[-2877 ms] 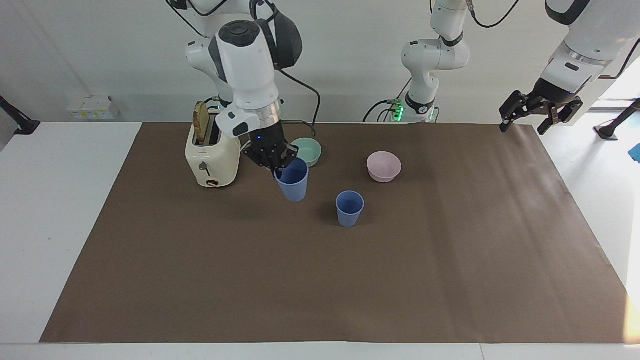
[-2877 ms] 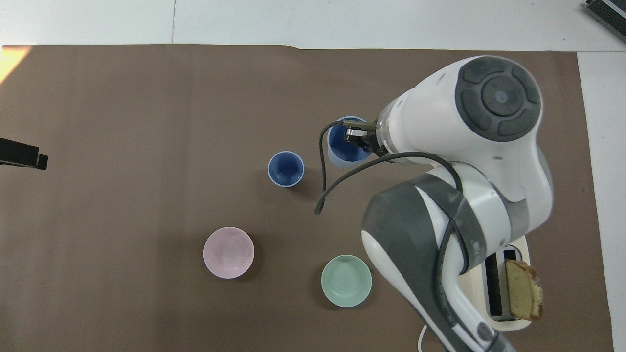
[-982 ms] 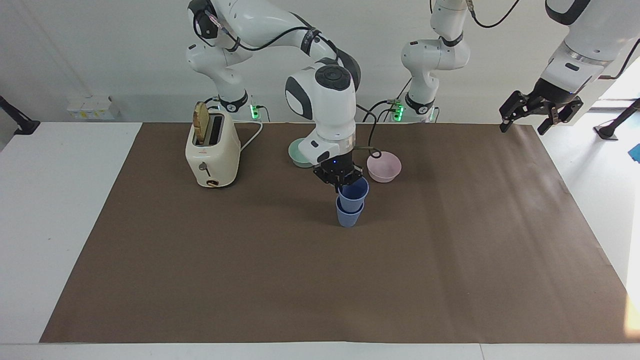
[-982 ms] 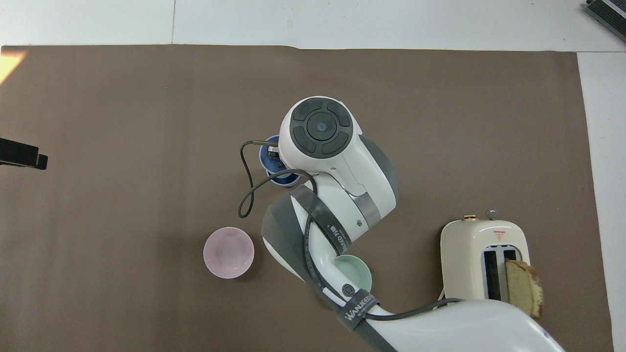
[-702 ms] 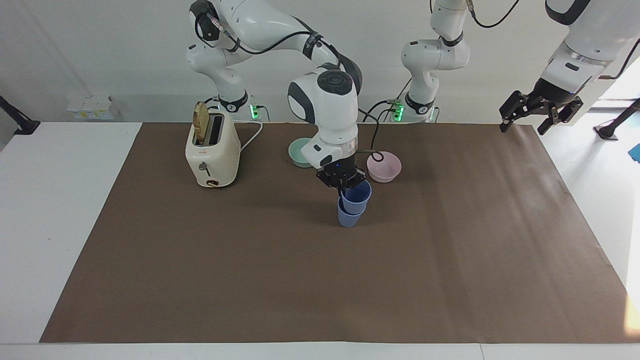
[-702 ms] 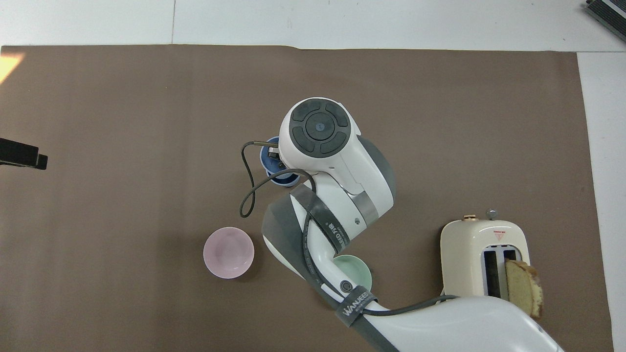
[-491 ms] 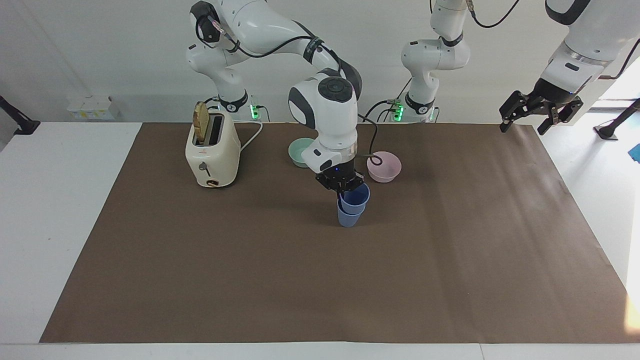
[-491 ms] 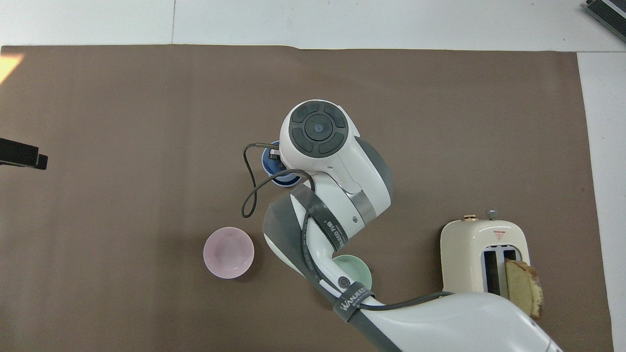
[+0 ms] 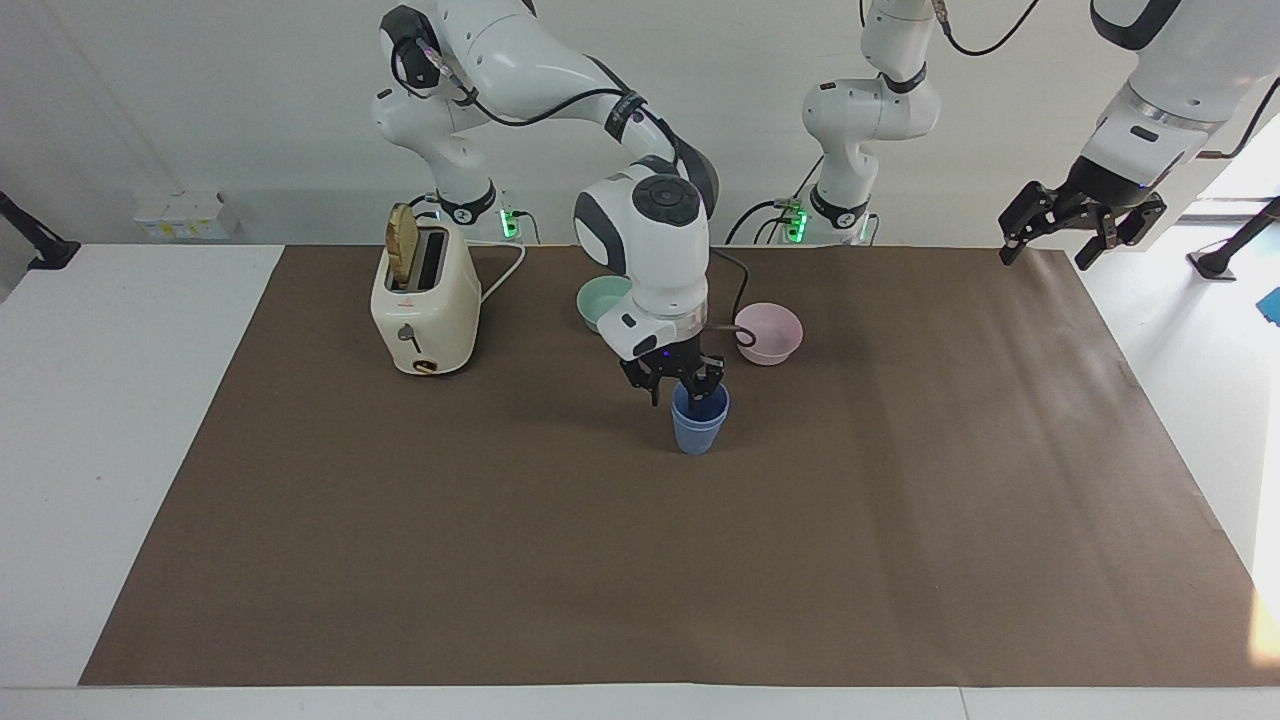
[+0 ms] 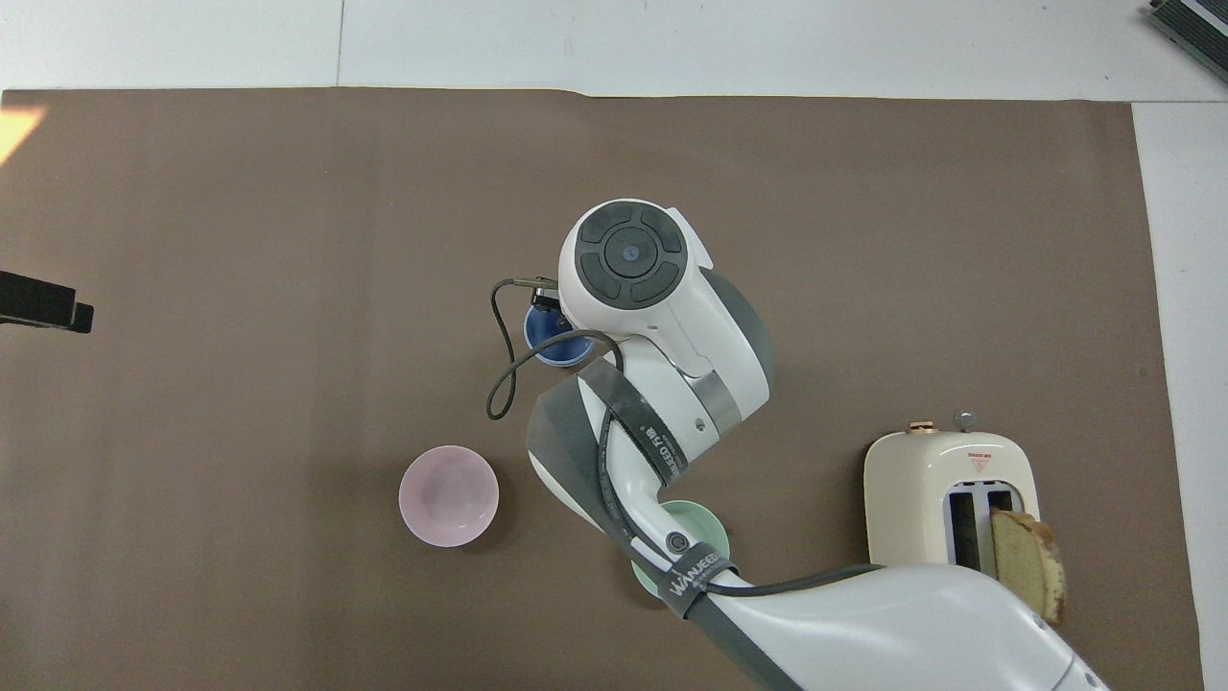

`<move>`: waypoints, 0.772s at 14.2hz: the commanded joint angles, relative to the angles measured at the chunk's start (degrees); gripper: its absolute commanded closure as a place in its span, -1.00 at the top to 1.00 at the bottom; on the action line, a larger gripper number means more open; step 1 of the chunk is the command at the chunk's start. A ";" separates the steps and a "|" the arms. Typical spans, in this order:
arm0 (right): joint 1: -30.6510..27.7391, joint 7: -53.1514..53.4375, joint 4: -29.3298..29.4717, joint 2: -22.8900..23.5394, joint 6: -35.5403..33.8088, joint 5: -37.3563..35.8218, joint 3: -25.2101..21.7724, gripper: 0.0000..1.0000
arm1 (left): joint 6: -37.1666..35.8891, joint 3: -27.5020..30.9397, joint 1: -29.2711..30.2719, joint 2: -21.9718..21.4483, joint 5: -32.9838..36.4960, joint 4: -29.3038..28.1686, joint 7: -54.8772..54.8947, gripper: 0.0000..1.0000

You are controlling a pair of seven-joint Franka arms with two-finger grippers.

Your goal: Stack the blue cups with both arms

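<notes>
We see right pincer [image 9: 685,385] spread apart over nested blue cups [image 9: 699,420], gripping nothing. Left pincer [image 9: 1080,222] apart, waiting off bench [image 9: 150,400]. Two cups, stacked as one.

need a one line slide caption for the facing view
Right gripper open just above the nested blue cups mid-mat, while the left gripper waits open at the left arm's end.
</notes>
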 commanded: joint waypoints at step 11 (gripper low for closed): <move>-17.01 -24.84 9.39 -12.55 -26.55 0.29 0.52 1.00 | -0.89 -0.43 0.65 -0.35 1.03 0.51 0.49 1.00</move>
